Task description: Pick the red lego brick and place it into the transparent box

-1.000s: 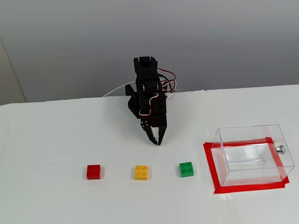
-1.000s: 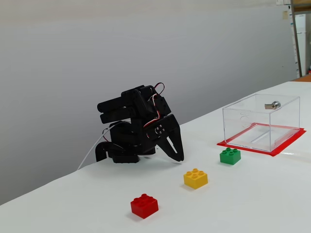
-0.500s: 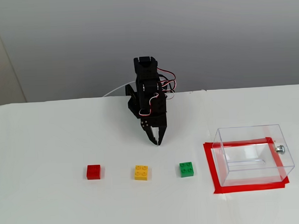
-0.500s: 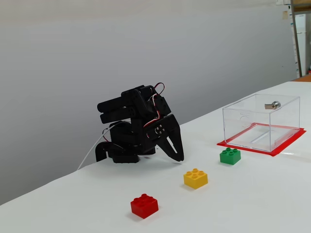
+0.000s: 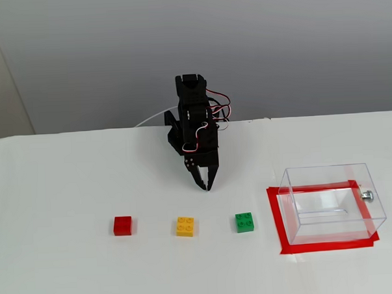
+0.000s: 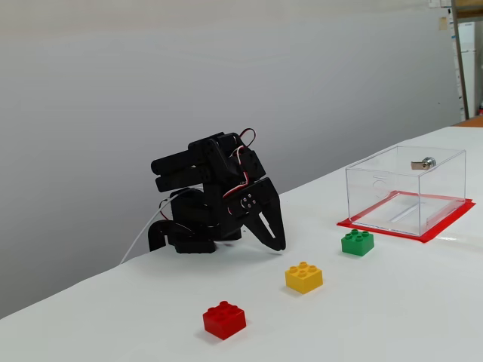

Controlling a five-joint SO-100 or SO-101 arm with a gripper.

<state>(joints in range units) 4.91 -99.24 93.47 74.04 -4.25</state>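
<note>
The red lego brick [image 5: 122,226] [image 6: 224,320] sits on the white table, leftmost in a row of three bricks in a fixed view. The transparent box [image 5: 331,203] [image 6: 407,191] stands empty at the right on a red tape outline, with a small silver knob [image 5: 366,195] on its side. My black gripper [image 5: 206,185] [image 6: 278,245] is folded back, shut and empty, pointing down just above the table behind the row of bricks. It is well apart from the red brick.
A yellow brick [image 5: 184,226] [image 6: 304,277] lies in the middle of the row and a green brick [image 5: 245,222] [image 6: 357,242] lies nearest the box. The arm's base [image 6: 189,226] stands near the table's back edge by the grey wall.
</note>
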